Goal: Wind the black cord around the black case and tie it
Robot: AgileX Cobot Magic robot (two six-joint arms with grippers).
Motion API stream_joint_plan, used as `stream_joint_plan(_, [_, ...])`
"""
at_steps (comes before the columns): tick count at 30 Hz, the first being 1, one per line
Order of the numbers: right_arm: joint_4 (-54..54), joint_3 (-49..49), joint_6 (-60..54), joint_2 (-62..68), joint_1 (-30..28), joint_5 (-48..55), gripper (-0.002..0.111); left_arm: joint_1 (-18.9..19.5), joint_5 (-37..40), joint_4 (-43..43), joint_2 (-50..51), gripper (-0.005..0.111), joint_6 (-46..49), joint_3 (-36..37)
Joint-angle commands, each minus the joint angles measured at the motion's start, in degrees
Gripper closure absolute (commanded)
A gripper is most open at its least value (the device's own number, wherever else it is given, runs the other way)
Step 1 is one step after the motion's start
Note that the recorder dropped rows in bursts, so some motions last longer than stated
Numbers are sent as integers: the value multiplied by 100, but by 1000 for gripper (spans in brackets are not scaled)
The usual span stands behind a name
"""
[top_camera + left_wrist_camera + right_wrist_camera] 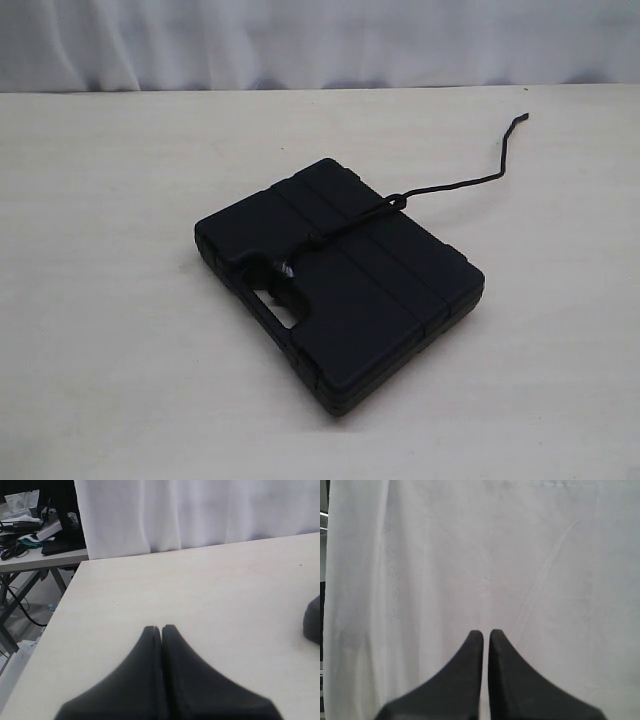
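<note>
black case (380, 290) lies flat at the centre of the table (100, 330), black cord (470, 183) crossing its lid and trailing toward two o'clock. left gripper (161, 628) and right gripper (486, 632) both pressed together, empty.

black case (380, 290): hard plastic by its look, matt with a faint sheen, ribbed lid
black cord (470, 183): thin string, dull, weave too small to tell
tabletop (120, 380): pale, smooth, matt, faint wood-like grain
backdrop (300, 40): white cloth, soft folds
left gripper (161, 628), right gripper (486, 632): smooth matt black
</note>
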Motion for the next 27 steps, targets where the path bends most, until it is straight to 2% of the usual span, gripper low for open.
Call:
stream_joint_plan(1, [-29, 24, -40, -26, -4, -42, 104, -41, -21, -57, -16, 107, -25, 8])
stream_joint_plan(3, [-137, 48, -84, -1, -4, -182, 104, -41, -21, -57, -16, 107, -25, 8])
stream_joint_plan(7, [371, 301, -37, -51, -4, -769, 104, -41, -21, -57, -16, 107, -25, 8])
stream_joint_plan(11, [149, 887, 601, -302, -4, -1318, 104, -41, -21, -57, -16, 107, -25, 8])
stream_joint_plan(18, [-1437, 2162, 2780, -647, -4, -2180, 104, -41, -21, -57, -16, 107, -25, 8])
stream_joint_plan(21, [-1771, 2784, 3265, -873, -4, -2540, 104, -41, -21, -57, -16, 107, -25, 8])
stream_joint_plan(27, [-2747, 4054, 4592, -1215, 8, -4022, 104, -41, -21, -57, -16, 107, -25, 8])
